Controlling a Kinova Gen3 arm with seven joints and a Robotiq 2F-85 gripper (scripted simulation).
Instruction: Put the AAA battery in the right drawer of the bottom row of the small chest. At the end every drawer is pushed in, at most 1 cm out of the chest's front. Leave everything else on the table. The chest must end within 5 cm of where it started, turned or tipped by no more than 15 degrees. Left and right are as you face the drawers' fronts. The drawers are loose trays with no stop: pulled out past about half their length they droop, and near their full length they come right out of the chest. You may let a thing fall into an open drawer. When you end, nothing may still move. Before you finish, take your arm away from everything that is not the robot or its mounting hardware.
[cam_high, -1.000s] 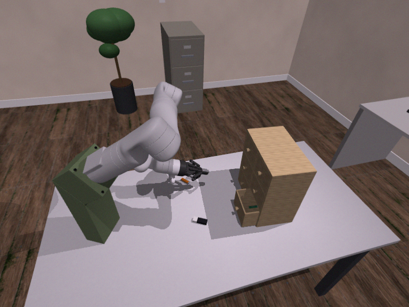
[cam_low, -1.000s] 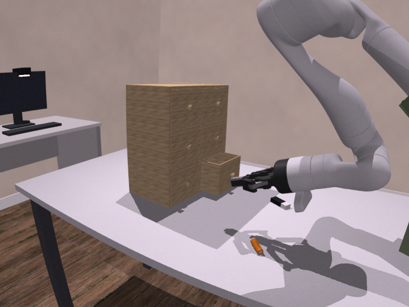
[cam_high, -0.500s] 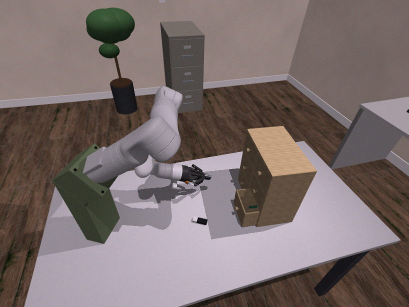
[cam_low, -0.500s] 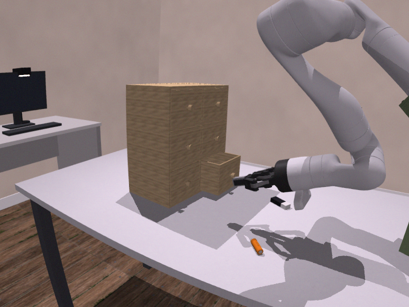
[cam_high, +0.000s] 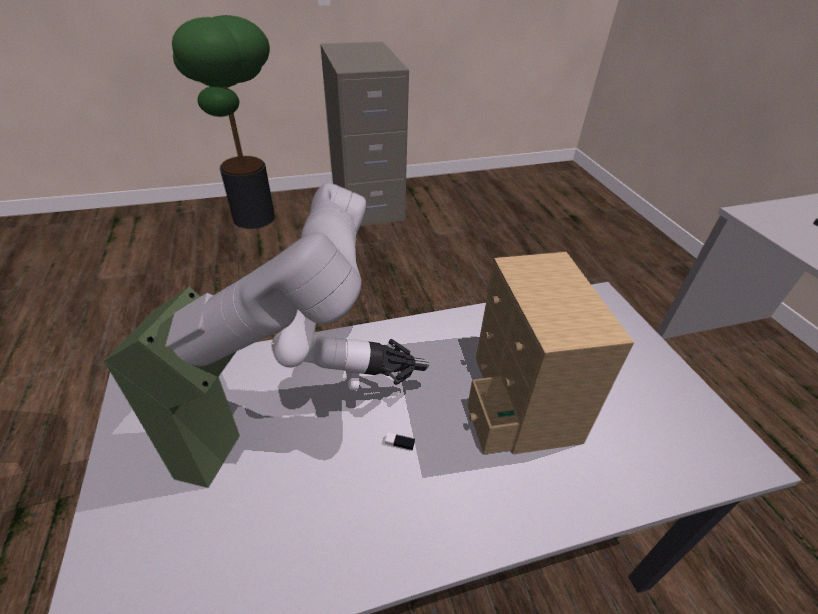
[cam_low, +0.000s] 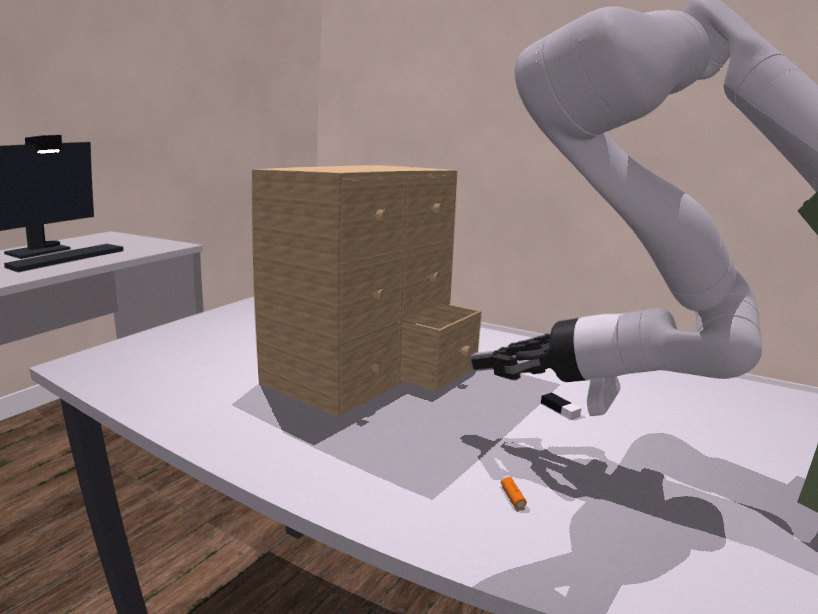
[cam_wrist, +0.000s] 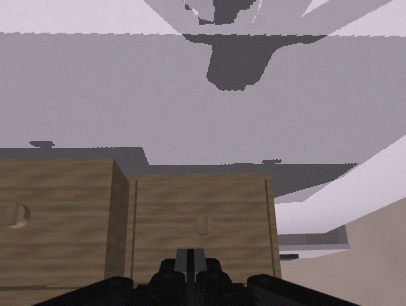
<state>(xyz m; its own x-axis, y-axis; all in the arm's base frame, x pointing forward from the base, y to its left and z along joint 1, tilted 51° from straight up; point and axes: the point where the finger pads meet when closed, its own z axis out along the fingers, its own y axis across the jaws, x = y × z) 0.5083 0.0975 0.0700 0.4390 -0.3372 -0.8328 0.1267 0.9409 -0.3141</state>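
Observation:
The small wooden chest (cam_high: 555, 343) stands on the white table, also in the exterior view (cam_low: 350, 284). Its bottom-row right drawer (cam_high: 492, 413) (cam_low: 439, 343) is pulled partly out. A small green object (cam_high: 506, 414), which looks like the AAA battery, lies inside it. The other drawers are pushed in. My gripper (cam_high: 422, 362) (cam_low: 477, 360) is shut and empty. It points level at the shut drawer beside the open one, a short way from it. In the upside-down wrist view my fingertips (cam_wrist: 190, 260) line up with that shut drawer's knob (cam_wrist: 202, 225).
An orange battery-like cylinder (cam_low: 513, 493) lies on the table near my arm. A small black-and-white block (cam_high: 399, 440) (cam_low: 560, 404) lies on the table below my forearm. My green base (cam_high: 171, 403) stands at the table's left.

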